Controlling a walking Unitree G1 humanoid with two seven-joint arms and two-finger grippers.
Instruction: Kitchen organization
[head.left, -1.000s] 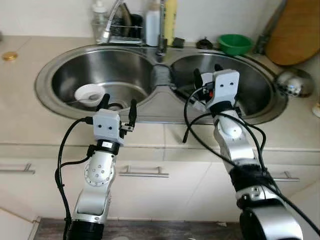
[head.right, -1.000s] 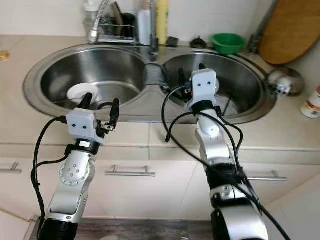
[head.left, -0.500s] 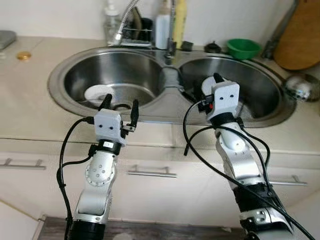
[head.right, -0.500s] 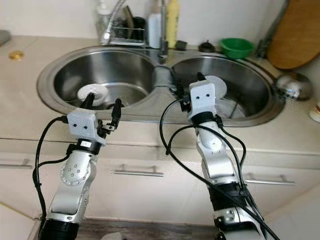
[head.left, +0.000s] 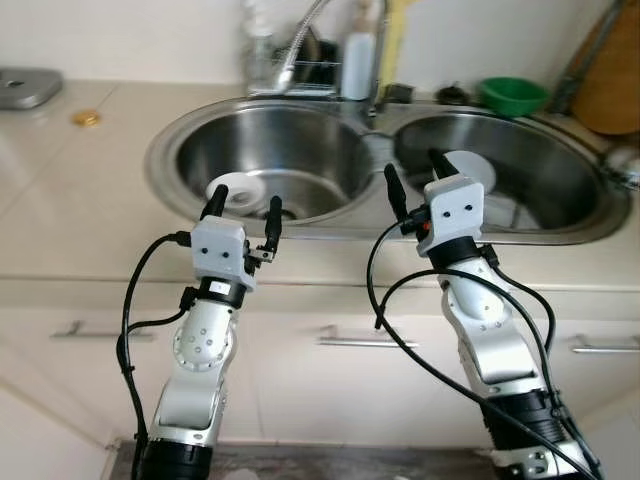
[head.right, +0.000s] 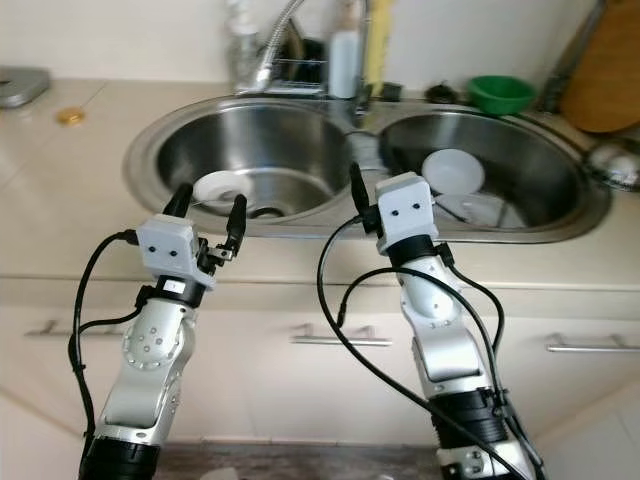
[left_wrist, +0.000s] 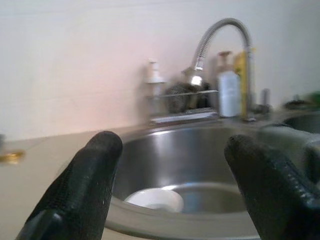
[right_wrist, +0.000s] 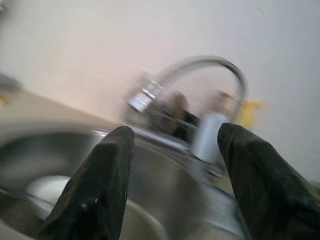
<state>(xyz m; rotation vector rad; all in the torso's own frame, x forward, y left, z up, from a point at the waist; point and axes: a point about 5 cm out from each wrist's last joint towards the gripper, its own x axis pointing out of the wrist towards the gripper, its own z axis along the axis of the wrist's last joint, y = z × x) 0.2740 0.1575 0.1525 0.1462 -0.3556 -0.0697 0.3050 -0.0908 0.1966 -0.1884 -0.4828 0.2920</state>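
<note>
1. A white bowl (head.left: 232, 192) is seen in the left basin of the double sink (head.left: 170, 150), at about 11 o'clock from the left gripper (head.left: 241, 208). A white plate (head.right: 452, 170) is seen in the right basin, at about 1 o'clock from the right gripper (head.left: 412, 178).
2. Both are judged to be ceramic or hard plastic: stiff, light, breakable if ceramic, and probably slippery if wet. It is judged best that the bowl is taken at its rim, one finger inside and one outside; the plate at its raised edge.
3. Counted: one bowl, one plate, two basins, one faucet (left_wrist: 220, 35), one green bowl (head.left: 513, 95) at 1 o'clock on the counter (head.left: 80, 190).
4. Both claws are released, with the fingers spread apart, and nothing is grasped. They are held above the front edge of the sink.
</note>
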